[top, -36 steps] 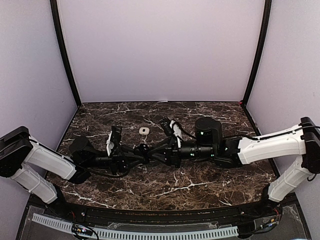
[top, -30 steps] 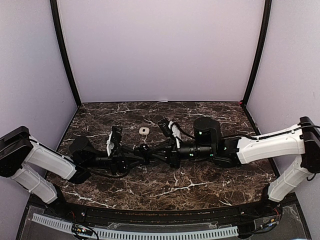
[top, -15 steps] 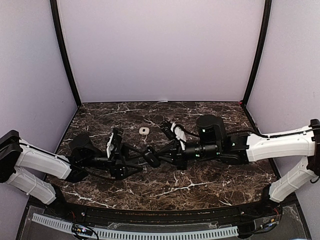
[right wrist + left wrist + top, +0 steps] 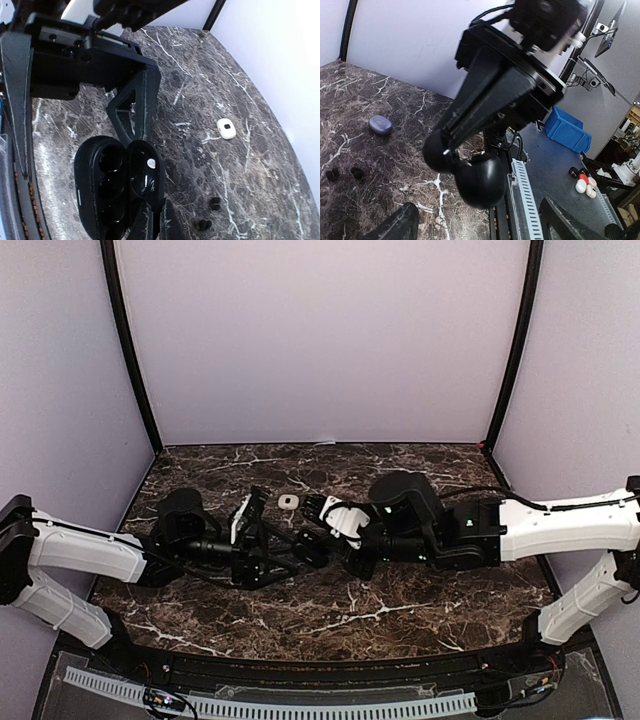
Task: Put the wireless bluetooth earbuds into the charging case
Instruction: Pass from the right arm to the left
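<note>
dark marble tabletop (image 4: 260, 150) carried two dark earbuds (image 4: 215, 202) lying loose, apart from the open black charging case (image 4: 117, 185), which was clamped in the right gripper (image 4: 152, 222). left gripper (image 4: 480, 227) gaped empty. likely step: left gripper going back to the case; the next move needed a grip on it.

Left tool (image 4: 479, 212) newly spread, off case (image 4: 117, 182)

The bottom edge of the right wrist view cuts off the right hand (image 4: 156, 227), leaving only fingertips at the open charging case (image 4: 117, 185). What sits in its dark wells we cannot tell. The left hand (image 4: 480, 227) shows only two finger stubs in its own view. The loose earbuds (image 4: 214, 202) are specks, lost from above.
</note>
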